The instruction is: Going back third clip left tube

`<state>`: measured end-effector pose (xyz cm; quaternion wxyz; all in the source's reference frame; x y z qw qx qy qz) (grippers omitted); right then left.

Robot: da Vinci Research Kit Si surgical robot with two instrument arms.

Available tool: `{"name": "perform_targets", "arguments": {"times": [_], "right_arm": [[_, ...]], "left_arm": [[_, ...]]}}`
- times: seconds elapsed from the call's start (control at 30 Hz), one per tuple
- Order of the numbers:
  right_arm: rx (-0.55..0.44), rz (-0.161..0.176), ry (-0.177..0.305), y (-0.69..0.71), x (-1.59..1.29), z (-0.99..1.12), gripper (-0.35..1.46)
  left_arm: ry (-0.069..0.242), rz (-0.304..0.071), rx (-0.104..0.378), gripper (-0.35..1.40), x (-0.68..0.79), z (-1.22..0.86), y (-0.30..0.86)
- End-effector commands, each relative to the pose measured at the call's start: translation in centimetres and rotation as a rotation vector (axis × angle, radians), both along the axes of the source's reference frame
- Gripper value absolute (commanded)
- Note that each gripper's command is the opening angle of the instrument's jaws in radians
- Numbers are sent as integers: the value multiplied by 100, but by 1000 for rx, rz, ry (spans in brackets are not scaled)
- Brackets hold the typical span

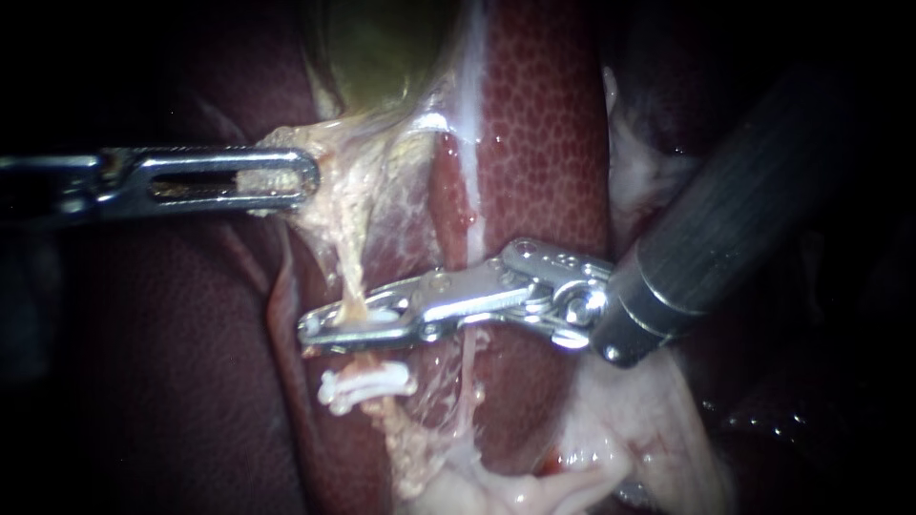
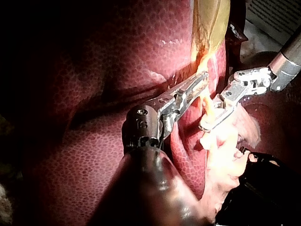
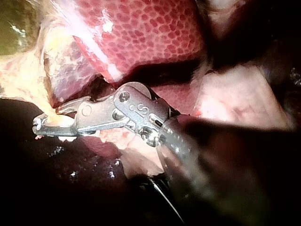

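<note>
A thin pale left tube (image 1: 355, 272) runs down from the gallbladder (image 1: 382, 48). My right instrument (image 1: 313, 330) crosses it from the right. Its long jaws lie close together around the tube, with a white clip (image 1: 377, 315) between them. Just below on the same tube sit white clips (image 1: 367, 383). In the right wrist view the jaws (image 3: 38, 126) pinch yellowish tube tissue. My left instrument (image 1: 303, 179) has its slotted jaws shut on pale tissue (image 1: 329, 167) under the gallbladder and holds it taut to the left. The left wrist view shows both tips, left (image 2: 200, 80) and right (image 2: 205, 126).
Mottled red liver (image 1: 544, 124) lies behind the tubes, dark liver (image 1: 172, 362) to the left. A thinner pink tube (image 1: 468, 367) hangs right of the clipped one. Pale fatty tissue (image 1: 611, 448) pools below and right. The right instrument's dark shaft (image 1: 744, 200) fills the right side.
</note>
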<state>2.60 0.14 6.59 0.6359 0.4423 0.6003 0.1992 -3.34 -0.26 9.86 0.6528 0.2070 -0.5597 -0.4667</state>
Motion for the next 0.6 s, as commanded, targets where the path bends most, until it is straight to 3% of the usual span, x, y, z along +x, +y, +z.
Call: {"name": "perform_targets", "arguments": {"times": [0.03,0.27,0.4,0.6], "right_arm": [[0,0,0,0,0,0,-35],[1,0,0,1,1,-1,-35],[3,1,0,4,1,-2,4],[5,18,-15,5,3,-2,36]], "left_arm": [[0,-1,0,-35,0,0,0],[1,-1,0,-35,0,0,0],[1,-1,0,-35,0,0,0],[1,-1,0,-35,0,0,0]]}}
